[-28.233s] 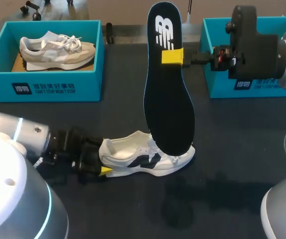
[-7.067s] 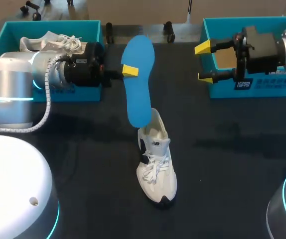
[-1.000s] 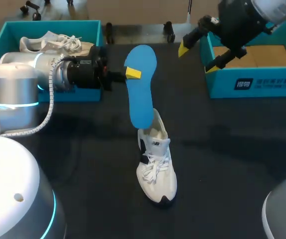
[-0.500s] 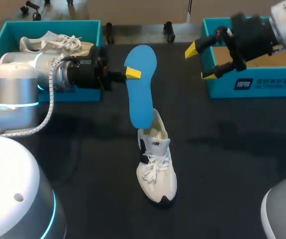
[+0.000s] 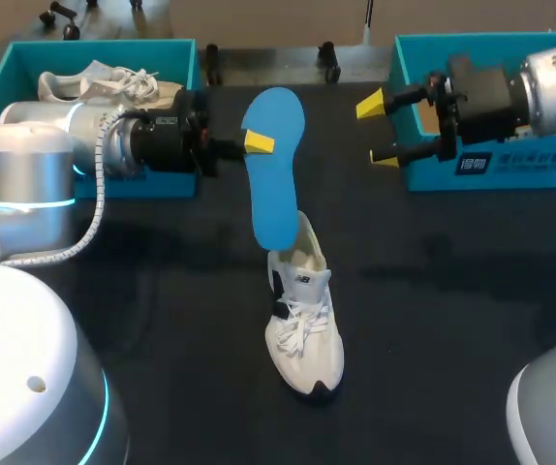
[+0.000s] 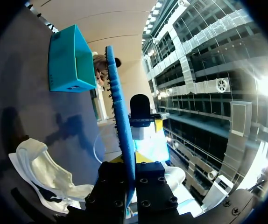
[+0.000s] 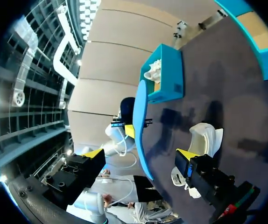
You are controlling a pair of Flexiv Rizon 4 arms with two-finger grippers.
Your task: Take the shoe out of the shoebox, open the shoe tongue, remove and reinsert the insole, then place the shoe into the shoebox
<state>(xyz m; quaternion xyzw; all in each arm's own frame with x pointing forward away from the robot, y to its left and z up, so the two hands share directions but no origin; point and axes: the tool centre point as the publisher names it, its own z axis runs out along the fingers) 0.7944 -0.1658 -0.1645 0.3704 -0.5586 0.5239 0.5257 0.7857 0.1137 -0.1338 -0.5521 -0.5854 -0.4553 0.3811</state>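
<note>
A white sneaker (image 5: 304, 310) stands in the middle of the table, toe toward the near edge. My left gripper (image 5: 255, 142) is shut on the upper part of a blue insole (image 5: 270, 184), which hangs upright with its lower end at the sneaker's heel opening. In the left wrist view the insole (image 6: 117, 102) is edge-on between the fingers, with the sneaker (image 6: 45, 172) below. My right gripper (image 5: 375, 131) is open in the air, right of the insole and apart from it. The right wrist view shows the insole (image 7: 140, 126) ahead between its open fingers (image 7: 94, 153), and the sneaker (image 7: 204, 140).
A teal shoebox (image 5: 2, 160) at the back left holds another pale sneaker (image 5: 113, 85). A second teal shoebox (image 5: 496, 170) stands at the back right, behind my right gripper, with bare cardboard showing inside. The dark table (image 5: 433, 320) lies around the sneaker.
My right gripper has let go of the insole and come down and to the right, away from it, opening. The left arm has risen and taken the insole, and the sneaker has been turned.
</note>
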